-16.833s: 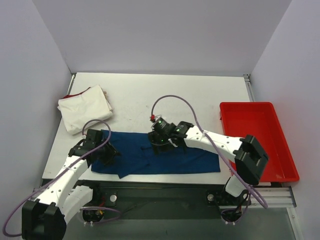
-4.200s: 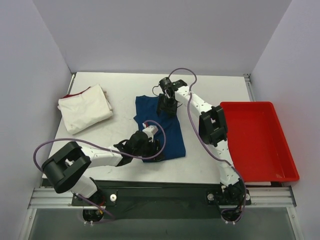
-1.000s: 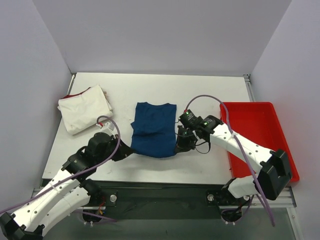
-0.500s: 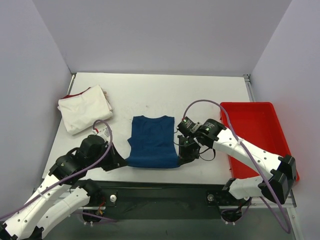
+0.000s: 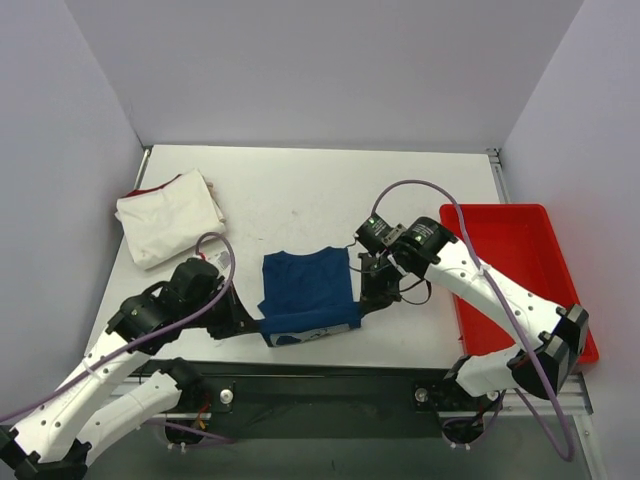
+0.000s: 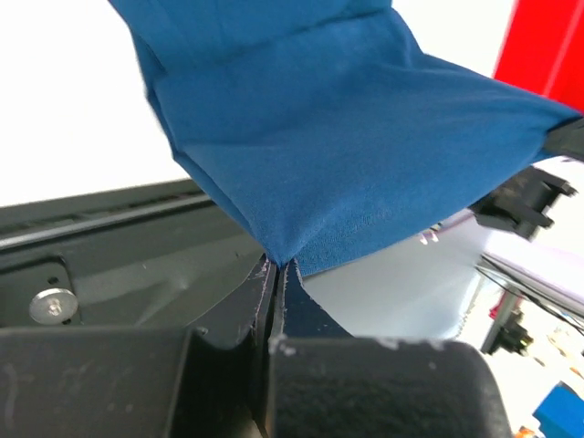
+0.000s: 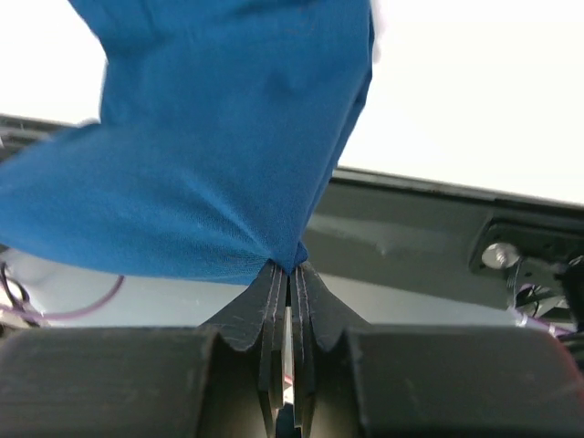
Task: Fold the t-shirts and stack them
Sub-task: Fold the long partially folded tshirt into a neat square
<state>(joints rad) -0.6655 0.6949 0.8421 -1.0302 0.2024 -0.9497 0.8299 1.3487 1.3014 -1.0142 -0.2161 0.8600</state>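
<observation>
I am holding the blue t-shirt [image 5: 303, 285] raised by its near corners at the table's [image 5: 300, 190] front edge, with left gripper [image 6: 274, 267] and right gripper [image 7: 289, 267] each clamping cloth. The fold is hiding its print, so only a sliver is showing. The cream t-shirt [image 5: 170, 215] is lying far left.

We are looking down on a white table [image 5: 300, 190] closed in by pale lavender walls [image 5: 320, 70]; a red tray [image 5: 512, 238] is sitting at its right edge.
</observation>
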